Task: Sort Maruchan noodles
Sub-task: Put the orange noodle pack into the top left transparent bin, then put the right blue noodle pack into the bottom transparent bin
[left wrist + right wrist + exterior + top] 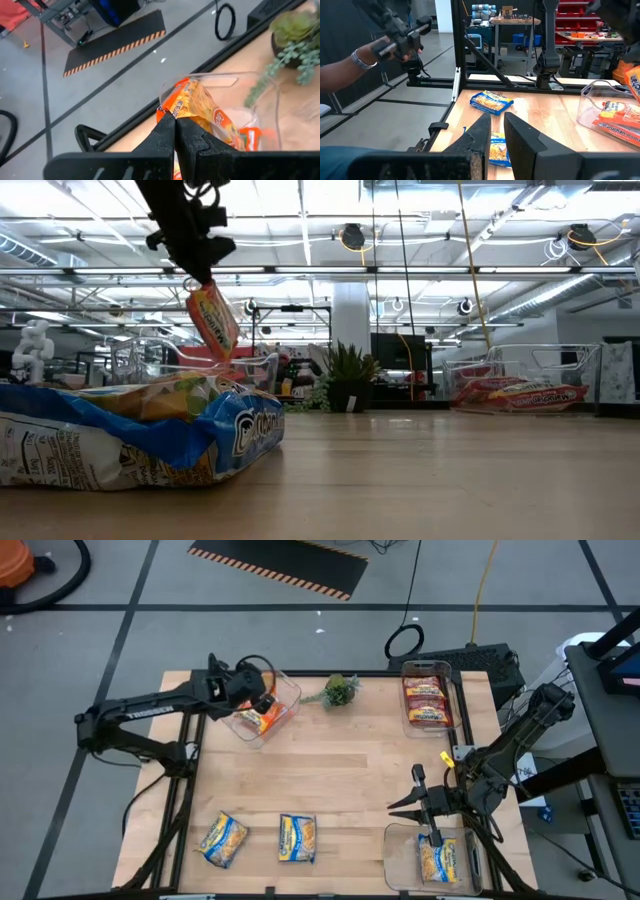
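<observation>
High view: left gripper (262, 703) clamped on an orange noodle packet (258, 718) over the far-left clear bin (287, 688); right gripper (425, 802) narrowly parted, empty, near right.

Small green plant (341, 690) at table's (350, 770) far edge, clear bins (286, 690), striped floor mat (280, 565)

Black jointed arms (140, 715), white TROSSEN lettering
</observation>
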